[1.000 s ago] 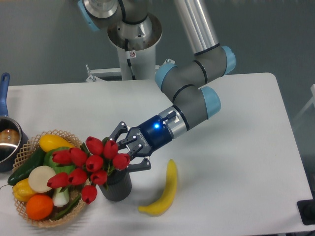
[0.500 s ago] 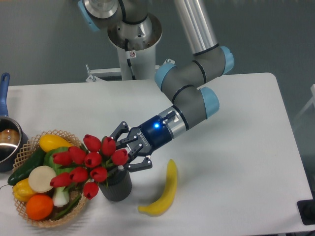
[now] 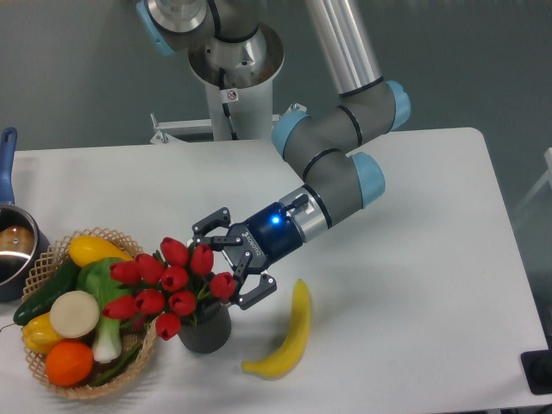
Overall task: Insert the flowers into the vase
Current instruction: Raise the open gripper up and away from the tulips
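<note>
Gripper (image 3: pixel 226 259) spread wide, fingers flanking the upper right side of the flowers (image 3: pixel 169 285), gripping nothing. Red tulip heads bunched with green leaves, stems down in the vase (image 3: pixel 205 326), a dark matte cylinder. Smooth curved yellow banana (image 3: pixel 285 335) just right.

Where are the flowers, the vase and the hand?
flowers (image 3: pixel 172 278), fixed camera, on a central red tulip head
vase (image 3: pixel 205 332), fixed camera, on its dark front wall
hand (image 3: pixel 233 261), fixed camera, midway between the spread fingertips
</note>
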Controlling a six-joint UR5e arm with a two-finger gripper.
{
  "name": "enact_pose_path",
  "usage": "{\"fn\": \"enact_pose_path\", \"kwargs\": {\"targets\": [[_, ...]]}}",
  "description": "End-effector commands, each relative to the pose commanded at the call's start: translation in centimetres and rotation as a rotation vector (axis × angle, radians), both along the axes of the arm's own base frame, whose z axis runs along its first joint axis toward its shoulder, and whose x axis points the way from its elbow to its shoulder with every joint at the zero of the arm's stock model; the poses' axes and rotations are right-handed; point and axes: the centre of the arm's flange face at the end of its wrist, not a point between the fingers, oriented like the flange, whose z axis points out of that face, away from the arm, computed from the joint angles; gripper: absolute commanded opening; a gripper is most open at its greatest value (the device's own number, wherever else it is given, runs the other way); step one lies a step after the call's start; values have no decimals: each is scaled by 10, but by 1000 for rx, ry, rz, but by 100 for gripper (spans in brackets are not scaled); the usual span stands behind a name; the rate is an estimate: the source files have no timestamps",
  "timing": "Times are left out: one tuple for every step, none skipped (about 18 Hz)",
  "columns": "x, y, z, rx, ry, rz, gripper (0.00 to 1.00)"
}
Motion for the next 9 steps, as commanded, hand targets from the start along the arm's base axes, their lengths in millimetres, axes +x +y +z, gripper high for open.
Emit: {"fn": "enact_pose_path", "kwargs": {"targets": [[-6,-3,2,-8,7,11,100],[-8,-6,6,-15,21,20,100],[-9,-6,12,-28,47,24,100],[-11,-4,19,-62,95,33,100],[-15,-4,27,-106,150,49,100],[-17,-7,32,-153,202,68,100],[-13,-11,39,-191,247,82,100],[-9,-12,47,-219,285,90,100],[-8,-14,51,-242,312,101,100]]}}
